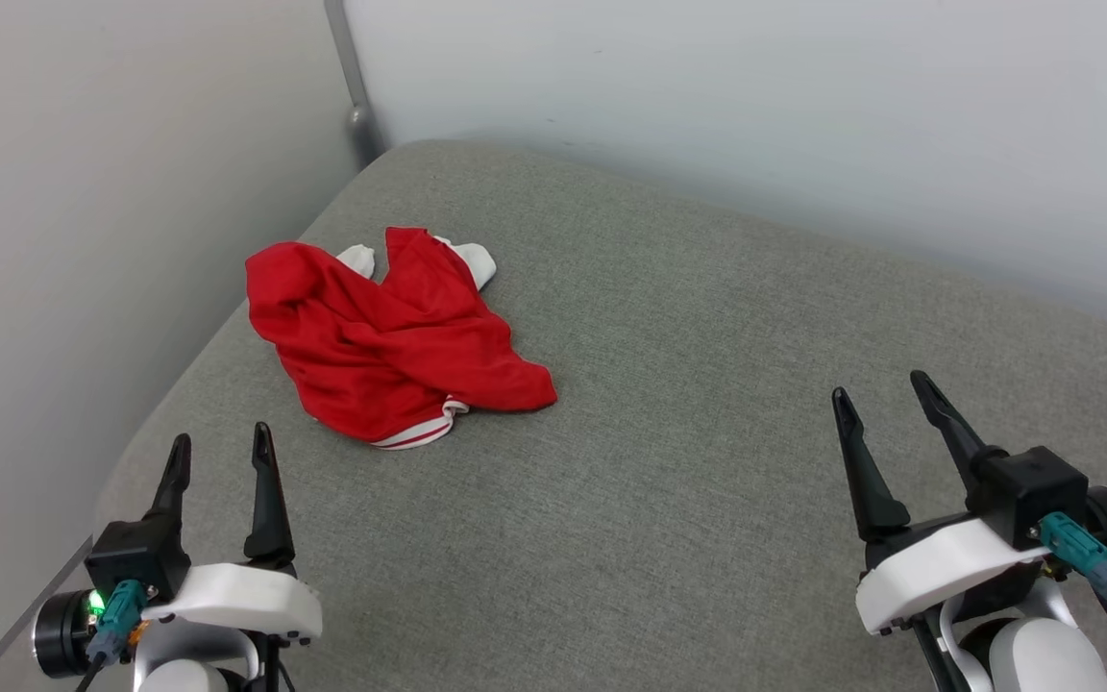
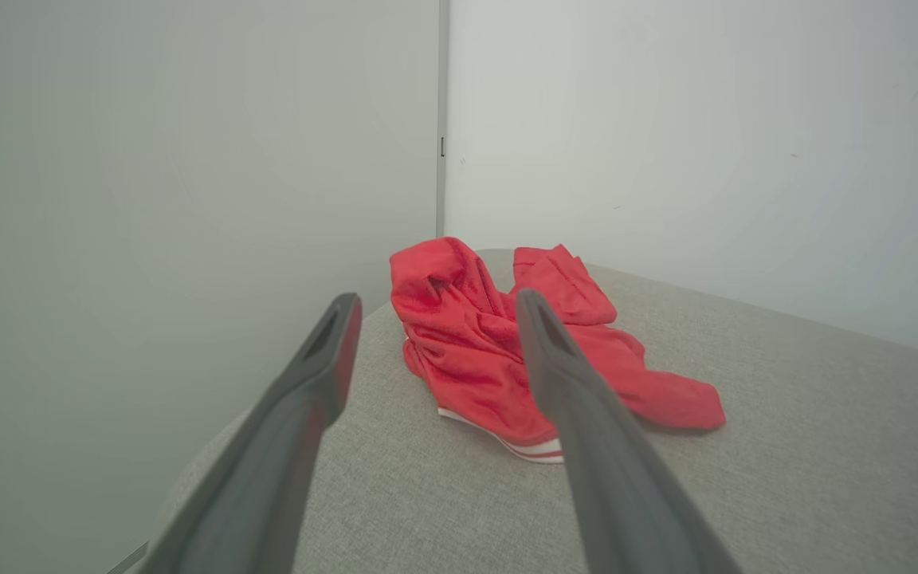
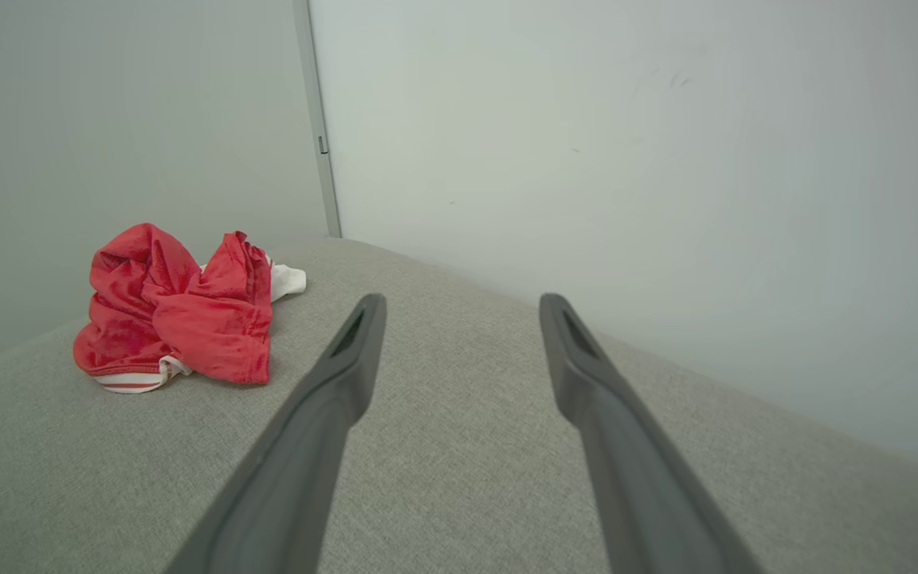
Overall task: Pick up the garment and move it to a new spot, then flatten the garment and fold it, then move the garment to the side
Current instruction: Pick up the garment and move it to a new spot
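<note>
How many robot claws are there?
2. The left gripper is at the lower left of the head view, nearer the garment; the right gripper is at the lower right. Both are open and empty.

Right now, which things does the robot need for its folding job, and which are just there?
For the job:
- the red shirt, crumpled and untouched
- the left pincer, open
- the right pincer, open

Just there:
- the grey table top under it all
- the pale walls
- the corner post
</note>
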